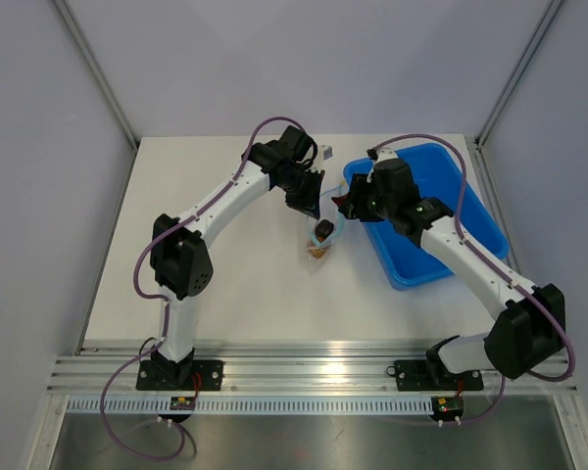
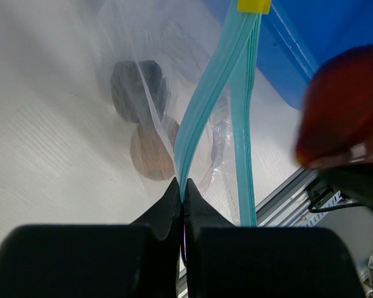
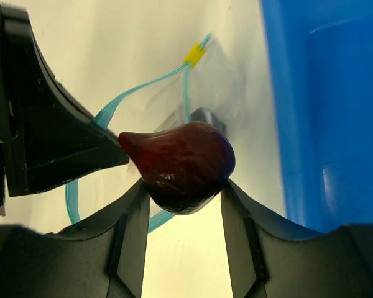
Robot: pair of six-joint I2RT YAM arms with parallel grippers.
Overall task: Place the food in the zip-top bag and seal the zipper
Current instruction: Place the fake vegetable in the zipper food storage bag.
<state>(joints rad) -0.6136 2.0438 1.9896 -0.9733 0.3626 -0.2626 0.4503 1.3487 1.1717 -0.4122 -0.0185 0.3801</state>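
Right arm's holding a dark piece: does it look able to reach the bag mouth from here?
Probably yes. The left gripper pinches the zipper, holding the zip-top bag open, and the right gripper with its dark piece sits right at that opening. Only the left finger crowds it.

White matte table top (image 1: 225, 294) enclosed on three sides by plain pale grey wall panels (image 1: 304, 59), which meet at the rear corners behind slanting aluminium posts (image 1: 96, 69). A slotted aluminium rail (image 1: 314, 374) borders the near edge. Lighting is even, shadows soft.
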